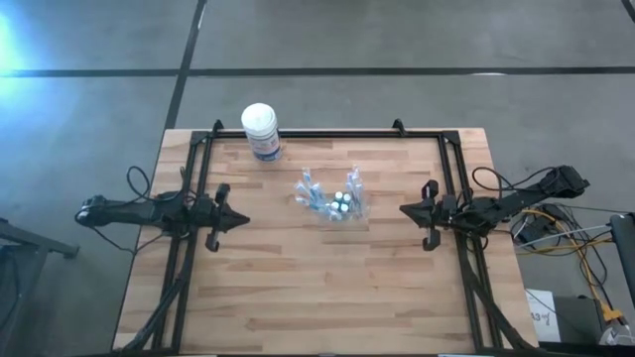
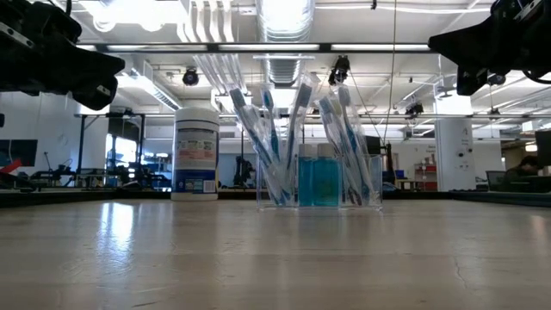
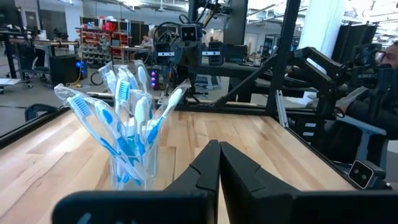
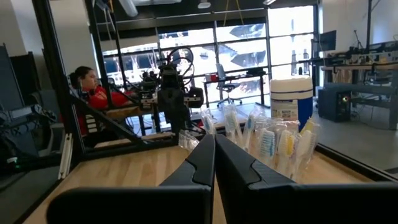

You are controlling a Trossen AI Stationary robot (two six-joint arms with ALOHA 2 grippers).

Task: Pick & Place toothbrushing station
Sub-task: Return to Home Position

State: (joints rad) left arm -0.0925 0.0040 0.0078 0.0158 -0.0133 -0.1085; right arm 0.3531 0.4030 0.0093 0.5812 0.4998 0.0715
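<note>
- the station (image 1: 333,202) stands upright near the middle of the table (image 1: 298,288), slightly toward the far edge, between the two arms. brushes (image 2: 275,146) fan out of it heads up, so the filling looks finished.
- the left gripper (image 1: 241,220) sits at the table's left side, well apart from the station. its jaws are pressed together on nothing, which reads as a parked pose.
- the right gripper (image 1: 406,209) mirrors it on the right side, jaws also pressed together and empty.
- in the low view both arms hang above the table top, clear of the brushes.
- a canister (image 1: 261,130) stands at the far edge, left of the station and apart from it.
- black frame rails (image 1: 317,132) edge the table.
- a person in red (image 4: 93,87) sits beyond the table.
- nothing lies between either gripper and the station. the splayed brushes would likely crowd a grasp from above.
</note>
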